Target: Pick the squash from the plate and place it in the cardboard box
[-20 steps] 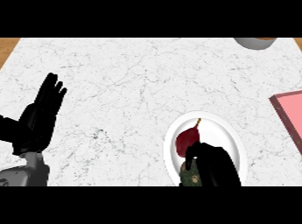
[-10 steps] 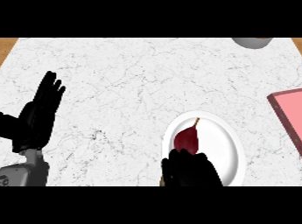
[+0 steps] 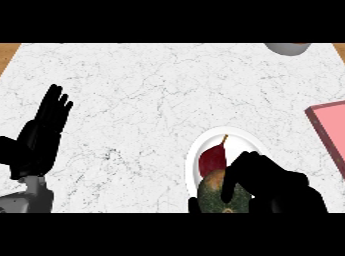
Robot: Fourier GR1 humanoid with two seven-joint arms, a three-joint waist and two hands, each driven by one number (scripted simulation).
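Observation:
A white plate (image 3: pixel 243 143) lies near the counter's front edge, right of centre. On it the squash (image 3: pixel 216 191) shows a rounded green and orange body, with a separate dark red pear and its tan stem just above. My right hand (image 3: pixel 272 184) comes in from the lower edge, its fingers curled over the squash's right side, and a dark tip shows at its lower left. At the right edge is the box (image 3: pixel 339 136), with dark walls and a pink inside. My left hand (image 3: pixel 40 134) rests open at the left, fingers up.
A grey bowl (image 3: pixel 286 48) sits at the counter's far right corner, cut off by the view. Brown wood shows past the marble top at the far left and far right.
My right hand has shifted to the right across the plate, uncovering the green and orange body, and its fingers now curl round that body. The left hand has stayed put.

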